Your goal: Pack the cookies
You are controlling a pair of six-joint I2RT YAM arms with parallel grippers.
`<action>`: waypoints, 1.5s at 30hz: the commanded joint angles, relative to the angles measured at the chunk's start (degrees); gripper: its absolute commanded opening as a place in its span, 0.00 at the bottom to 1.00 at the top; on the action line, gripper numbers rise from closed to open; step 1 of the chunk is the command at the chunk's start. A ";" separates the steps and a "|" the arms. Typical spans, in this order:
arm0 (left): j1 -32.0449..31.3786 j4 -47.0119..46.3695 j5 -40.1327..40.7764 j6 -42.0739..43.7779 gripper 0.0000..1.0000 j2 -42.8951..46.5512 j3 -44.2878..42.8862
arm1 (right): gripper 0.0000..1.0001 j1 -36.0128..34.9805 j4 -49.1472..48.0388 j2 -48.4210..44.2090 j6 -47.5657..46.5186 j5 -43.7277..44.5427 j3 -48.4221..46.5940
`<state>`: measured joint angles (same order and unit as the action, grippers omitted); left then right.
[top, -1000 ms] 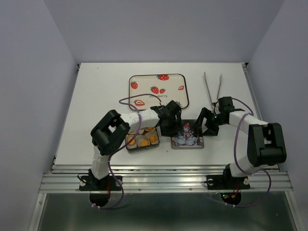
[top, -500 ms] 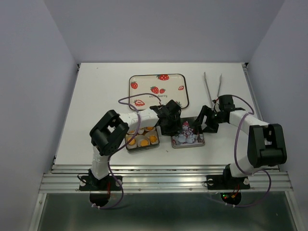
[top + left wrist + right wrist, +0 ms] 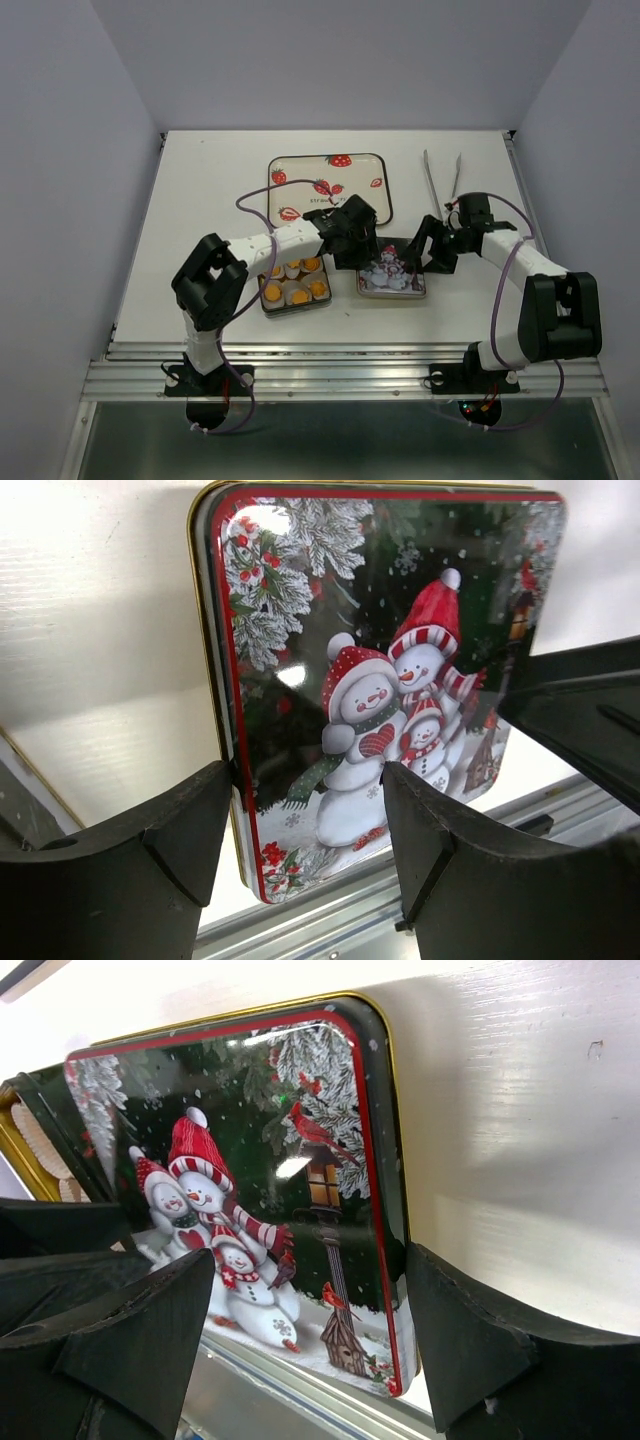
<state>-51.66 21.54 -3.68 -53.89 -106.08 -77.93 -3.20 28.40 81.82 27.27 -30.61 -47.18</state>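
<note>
Cookies (image 3: 296, 290) in white paper cups inside open tin (image 3: 297, 310), near front edge of table (image 3: 200, 200), partly under L forearm. Lid (image 3: 392, 282) w/ snowman print just right of tin, printed side up; a bit lifted off table.

L arm (image 3: 285, 240): elbow bent high at front-left, forearm stretched rightward over back of tin, wrist tipped down toward lid's left side. L tool (image 3: 357, 256) w/ fingers apart, outer one pressing lid's left rim, holding lid up together w/ R tool. From own wrist cam, L tool (image 3: 308, 780) straddling lid's left part: one finger (image 3: 170, 850) at left rim, other over printed snowmen.

R arm (image 3: 520, 255): elbow folded at front-right, forearm running back and left, wrist angled down at lid's right side. R tool (image 3: 420, 262) spread wide, outer finger pressing lid's right rim, holding lid up together w/ L tool. From own wrist cam, R tool (image 3: 310, 1260) w/ one finger (image 3: 480, 1350) just outside right rim, other over the picture.

Tools facing each other across lid, near but apart.

Strawberry tray (image 3: 305, 170) behind lid; tongs (image 3: 440, 180) at back-right.
</note>
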 commanded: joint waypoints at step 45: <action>14.92 15.37 8.77 -2.98 0.72 36.91 21.84 | 0.82 -37.57 -14.16 21.53 19.58 -0.59 -29.90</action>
<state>-38.50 44.80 5.28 -57.30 -71.68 -58.50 -36.91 18.83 102.80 43.48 -24.84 -73.45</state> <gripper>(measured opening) 0.716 0.820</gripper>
